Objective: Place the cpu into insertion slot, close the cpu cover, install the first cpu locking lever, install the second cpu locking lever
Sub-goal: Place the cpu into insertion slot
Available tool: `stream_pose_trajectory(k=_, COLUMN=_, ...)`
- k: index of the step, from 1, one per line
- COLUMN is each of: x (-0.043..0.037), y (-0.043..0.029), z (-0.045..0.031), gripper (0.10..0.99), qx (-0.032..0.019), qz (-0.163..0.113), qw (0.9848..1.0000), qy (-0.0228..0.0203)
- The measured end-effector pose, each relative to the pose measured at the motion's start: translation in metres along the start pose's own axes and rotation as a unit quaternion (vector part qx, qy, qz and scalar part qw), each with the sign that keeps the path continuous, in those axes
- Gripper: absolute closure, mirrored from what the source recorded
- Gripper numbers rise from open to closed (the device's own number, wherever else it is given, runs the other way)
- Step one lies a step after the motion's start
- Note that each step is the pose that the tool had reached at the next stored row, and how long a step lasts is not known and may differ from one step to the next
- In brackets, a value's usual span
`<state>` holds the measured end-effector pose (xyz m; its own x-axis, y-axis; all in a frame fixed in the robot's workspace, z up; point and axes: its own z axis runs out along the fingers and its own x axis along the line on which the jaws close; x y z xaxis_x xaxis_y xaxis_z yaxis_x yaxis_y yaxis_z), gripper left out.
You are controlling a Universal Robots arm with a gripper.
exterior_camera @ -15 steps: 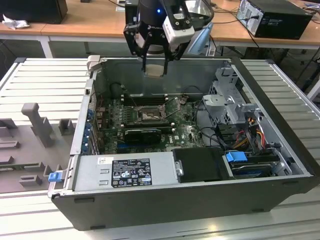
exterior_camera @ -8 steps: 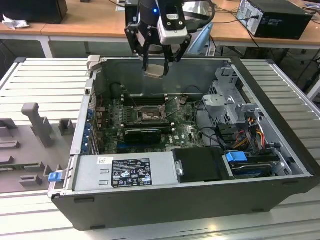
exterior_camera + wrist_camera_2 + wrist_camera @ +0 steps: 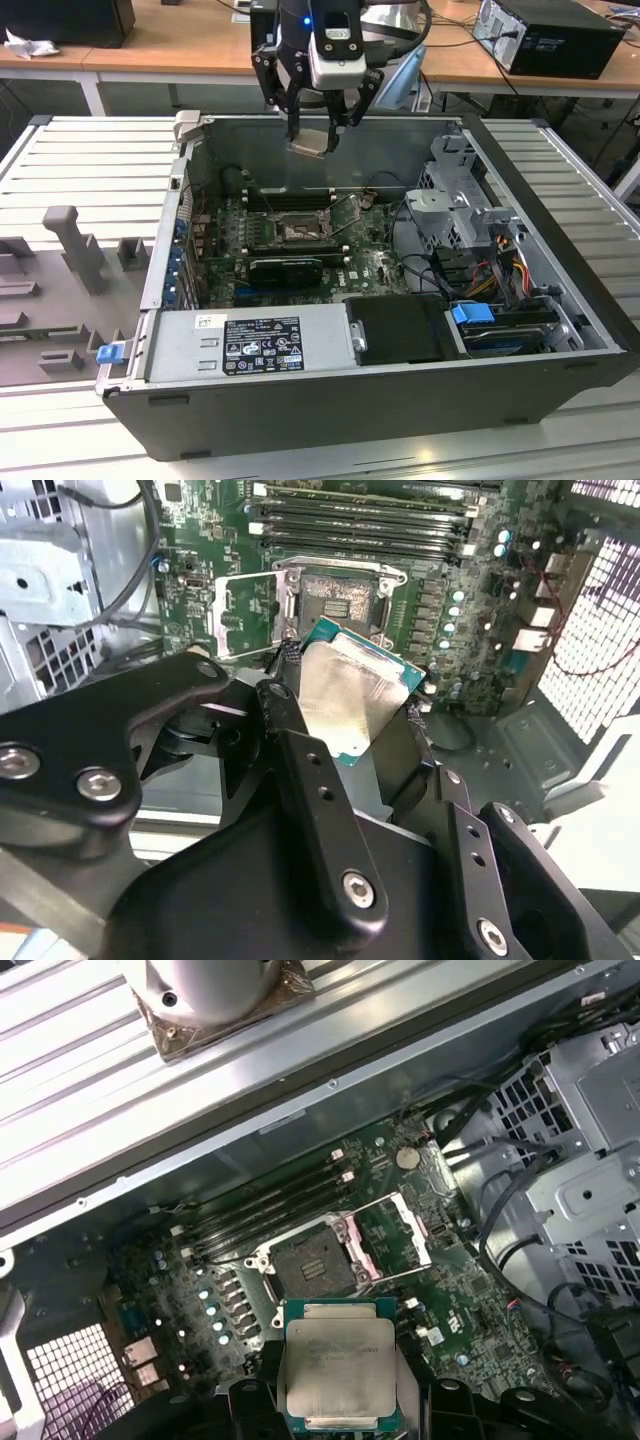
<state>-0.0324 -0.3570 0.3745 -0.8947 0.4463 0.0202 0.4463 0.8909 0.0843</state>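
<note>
Cpu (image 3: 340, 1375) pinched in our tool (image 3: 318, 135) hangs above the empty insertion slot (image 3: 312, 1268), cpu cover (image 3: 418, 1230) open, nothing installed.

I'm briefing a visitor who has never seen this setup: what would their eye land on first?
First the pincer, hanging above the open computer case in the exterior view and shut on the cpu, whose pale metal top gleams in both wrist views. Next, down on the green board, the bare insertion slot with the cpu cover swung open beside it.
</note>
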Motion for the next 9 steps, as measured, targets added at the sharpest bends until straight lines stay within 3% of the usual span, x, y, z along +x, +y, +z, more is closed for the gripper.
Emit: stream_pose_trajectory(k=9, x=0.0, y=0.0, z=0.0001, gripper=0.557, qx=-0.001, qz=0.055, qw=0.9985, qy=-0.0047)
